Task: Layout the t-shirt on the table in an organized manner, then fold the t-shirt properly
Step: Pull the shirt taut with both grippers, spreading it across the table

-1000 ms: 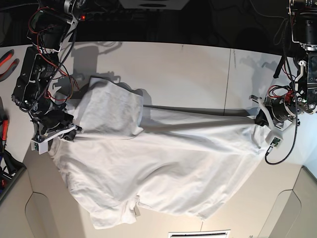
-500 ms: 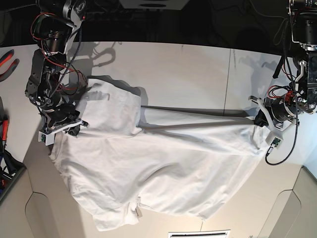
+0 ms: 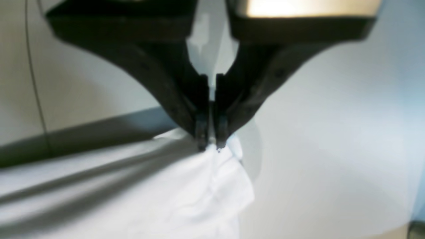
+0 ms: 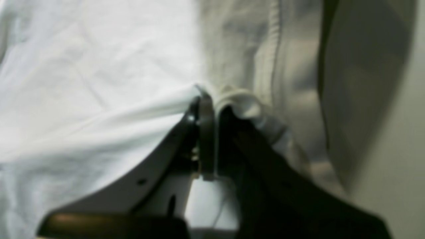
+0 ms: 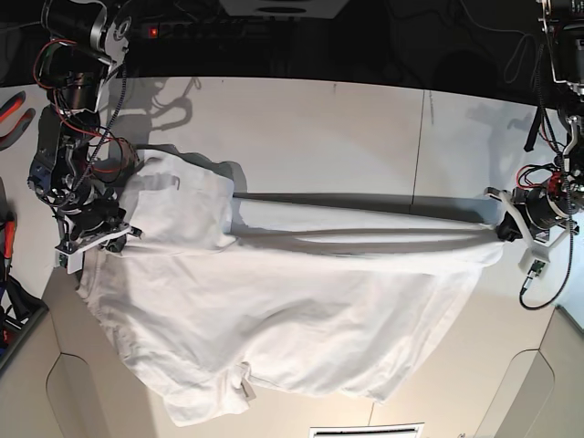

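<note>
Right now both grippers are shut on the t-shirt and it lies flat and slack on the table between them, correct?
Not slack. The base view shows the t-shirt pulled taut between the left gripper and right gripper, a tight ridge running along its far edge above the table. Both grippers are shut on cloth, as the wrist views confirm.

Plain white t-shirt (image 5: 301, 310) on cream table (image 5: 347, 128) with dark seam.

We see the t-shirt (image 5: 274, 310) spread across the table (image 5: 328, 128), stretched between the right gripper (image 5: 108, 239) at the base view's left edge and the left gripper (image 5: 505, 230) at its right, its lower part lying on the table top.
</note>
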You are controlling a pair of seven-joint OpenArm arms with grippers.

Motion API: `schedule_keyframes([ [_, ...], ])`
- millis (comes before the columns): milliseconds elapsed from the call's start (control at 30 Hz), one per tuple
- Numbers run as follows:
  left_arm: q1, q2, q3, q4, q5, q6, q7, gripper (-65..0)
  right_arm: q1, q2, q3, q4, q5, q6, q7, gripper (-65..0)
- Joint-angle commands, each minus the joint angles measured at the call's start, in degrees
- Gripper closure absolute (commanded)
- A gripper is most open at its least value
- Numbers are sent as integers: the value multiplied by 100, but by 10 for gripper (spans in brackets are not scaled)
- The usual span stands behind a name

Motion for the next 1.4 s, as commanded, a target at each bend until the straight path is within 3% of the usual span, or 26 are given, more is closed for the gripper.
schedule_keyframes([
  [0,-85,-199,-83,85,70,219,-74,0,-37,96,46,-61,-409,-450,-389,0],
  [167,-140,-216,-83,85,367,619,-492,0,-37,96,46,-61,-407,-450,-404,0],
  [267,-295,-216,-83,85,704,643,-546,-6,-37,96,46,-61,-407,-450,-404,0],
  [367,-435,-216,-83,85,807,640,-546,-224,-37,96,46,-61,-372,-448,-407,0],
  [433,-514,-216,-83,85,802,702,-549,-296,-37,96,46,-61,-365,-448,-407,0],
  [600,-625,-212,-83,85,802,1211,-946,-296,-37,96,46,-61,-358,-448,-407,0],
  [1033,-765,-7,-83,66,649,1154,-1073,-296,-35,98,46,-61,-107,-422,-407,0],
  [1100,-765,-74,-83,81,249,1141,-1036,-234,-33,98,46,-59,-50,-424,-409,0],
  [1233,-765,-90,-83,92,-793,293,-994,0,-35,96,46,-4,354,-420,-605,0],
  [1333,-763,59,-83,92,-1495,-675,-763,0,-35,98,46,76,409,-358,-623,0],
  [1367,-763,129,-83,90,-1585,-846,-643,0,-37,98,48,129,407,-337,-627,0],
])
